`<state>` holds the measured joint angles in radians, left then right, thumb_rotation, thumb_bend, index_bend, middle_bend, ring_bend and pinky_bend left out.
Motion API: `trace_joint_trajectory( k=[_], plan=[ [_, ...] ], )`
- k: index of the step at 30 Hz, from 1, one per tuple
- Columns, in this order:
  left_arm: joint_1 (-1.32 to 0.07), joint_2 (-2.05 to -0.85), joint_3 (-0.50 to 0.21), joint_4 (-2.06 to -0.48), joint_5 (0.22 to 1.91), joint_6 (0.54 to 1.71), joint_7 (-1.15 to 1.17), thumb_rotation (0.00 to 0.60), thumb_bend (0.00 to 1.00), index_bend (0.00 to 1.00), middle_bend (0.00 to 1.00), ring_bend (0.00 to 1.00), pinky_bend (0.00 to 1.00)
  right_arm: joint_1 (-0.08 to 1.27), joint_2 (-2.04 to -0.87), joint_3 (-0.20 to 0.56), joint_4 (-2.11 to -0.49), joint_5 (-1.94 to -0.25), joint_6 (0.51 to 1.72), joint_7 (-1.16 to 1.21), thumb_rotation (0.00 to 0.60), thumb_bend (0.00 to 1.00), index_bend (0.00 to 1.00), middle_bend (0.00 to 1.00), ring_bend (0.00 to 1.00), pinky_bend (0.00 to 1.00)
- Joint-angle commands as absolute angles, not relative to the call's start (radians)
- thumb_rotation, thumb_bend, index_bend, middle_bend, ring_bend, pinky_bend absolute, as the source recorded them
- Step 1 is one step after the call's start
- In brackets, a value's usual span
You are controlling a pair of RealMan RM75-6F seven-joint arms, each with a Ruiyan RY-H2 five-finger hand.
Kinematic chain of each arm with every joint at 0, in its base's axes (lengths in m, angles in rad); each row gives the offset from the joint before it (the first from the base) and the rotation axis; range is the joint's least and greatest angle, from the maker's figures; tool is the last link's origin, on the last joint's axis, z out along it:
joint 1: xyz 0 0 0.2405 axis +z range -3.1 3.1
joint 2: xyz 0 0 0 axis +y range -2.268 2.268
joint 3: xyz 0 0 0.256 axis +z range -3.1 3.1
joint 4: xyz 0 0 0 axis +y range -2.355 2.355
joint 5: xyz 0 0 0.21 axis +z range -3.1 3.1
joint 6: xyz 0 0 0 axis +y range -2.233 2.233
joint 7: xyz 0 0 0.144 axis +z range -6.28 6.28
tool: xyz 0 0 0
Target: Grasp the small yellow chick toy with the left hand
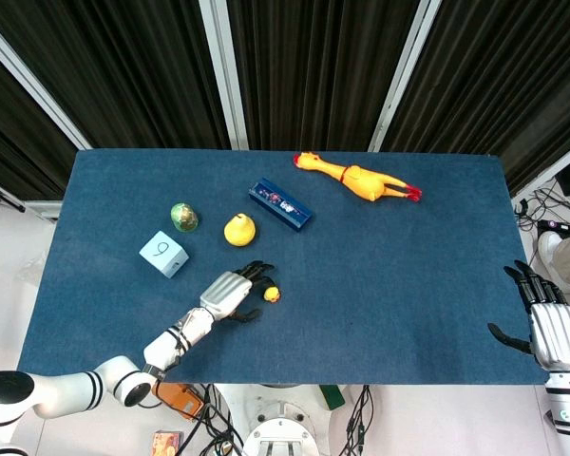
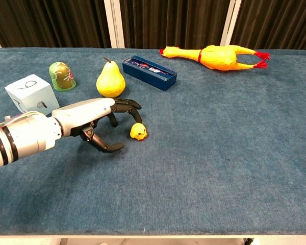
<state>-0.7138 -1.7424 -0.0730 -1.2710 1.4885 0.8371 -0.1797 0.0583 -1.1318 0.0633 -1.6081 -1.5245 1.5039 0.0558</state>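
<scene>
The small yellow chick toy (image 1: 271, 294) (image 2: 138, 132) sits on the blue table, left of centre and near the front. My left hand (image 1: 230, 294) (image 2: 94, 120) is just to its left, fingers spread and curved, the dark fingertips (image 2: 134, 105) arching over and beside the chick and the thumb low in front. Nothing is held in it, and whether a fingertip touches the chick is unclear. My right hand (image 1: 549, 326) rests open at the table's front right edge, far from the chick.
Behind the left hand stand a yellow pear (image 2: 110, 80), a green egg-shaped figure (image 2: 61, 76) and a pale blue cube marked 9 (image 2: 30, 93). A dark blue box (image 2: 149, 72) and a long rubber chicken (image 2: 214, 56) lie farther back.
</scene>
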Motion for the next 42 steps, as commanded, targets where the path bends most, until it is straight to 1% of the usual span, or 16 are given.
trace_joint_trajectory(
  k=[1, 13, 15, 21, 24, 28, 33, 37, 42],
  plan=[
    [-0.725, -1.75, -0.077, -1.268, 1.48, 0.828, -0.17, 0.6, 0.31, 0.32, 0.08, 0.05, 0.18, 0.058, -1.132, 0.063, -1.608, -1.525, 1.504, 0.056, 0.6, 0.26, 0.2, 0.15, 0.23, 0.23],
    [-0.779, -1.773, -0.093, -1.261, 1.429, 0.767, -0.101, 0.6, 0.31, 0.33, 0.08, 0.05, 0.18, 0.061, -1.132, 0.062, -1.608, -1.528, 1.503, 0.055, 0.6, 0.26, 0.2, 0.15, 0.23, 0.23],
    [-0.784, -1.774, -0.098, -1.262, 1.419, 0.765, -0.09, 0.6, 0.31, 0.35, 0.08, 0.05, 0.18, 0.061, -1.132, 0.062, -1.607, -1.528, 1.504, 0.056, 0.6, 0.26, 0.2, 0.15, 0.23, 0.23],
    [-0.791, -1.771, -0.106, -1.261, 1.393, 0.765, -0.069, 0.6, 0.31, 0.48, 0.11, 0.05, 0.18, 0.062, -1.133, 0.061, -1.607, -1.531, 1.505, 0.055, 0.6, 0.26, 0.2, 0.15, 0.23, 0.23],
    [-0.795, -1.763, -0.107, -1.265, 1.382, 0.761, -0.056, 0.6, 0.31, 0.51, 0.12, 0.06, 0.19, 0.062, -1.133, 0.06, -1.607, -1.533, 1.505, 0.053, 0.6, 0.26, 0.2, 0.15, 0.23, 0.23],
    [-0.799, -1.742, -0.112, -1.288, 1.37, 0.764, -0.032, 0.6, 0.31, 0.52, 0.12, 0.06, 0.19, 0.062, -1.134, 0.06, -1.608, -1.534, 1.505, 0.052, 0.6, 0.26, 0.2, 0.15, 0.23, 0.23],
    [-0.808, -1.687, -0.127, -1.347, 1.362, 0.78, 0.023, 0.6, 0.31, 0.52, 0.12, 0.06, 0.19, 0.062, -1.133, 0.059, -1.607, -1.534, 1.506, 0.055, 0.6, 0.26, 0.19, 0.15, 0.23, 0.23],
    [-0.813, -1.61, -0.151, -1.431, 1.332, 0.795, 0.094, 0.6, 0.31, 0.52, 0.12, 0.06, 0.19, 0.062, -1.133, 0.059, -1.607, -1.534, 1.506, 0.057, 0.6, 0.26, 0.19, 0.15, 0.23, 0.23],
    [-0.811, -1.481, -0.183, -1.563, 1.279, 0.82, 0.186, 0.6, 0.31, 0.52, 0.12, 0.06, 0.19, 0.062, -1.133, 0.057, -1.608, -1.536, 1.506, 0.055, 0.6, 0.26, 0.19, 0.15, 0.23, 0.23]
  ],
)
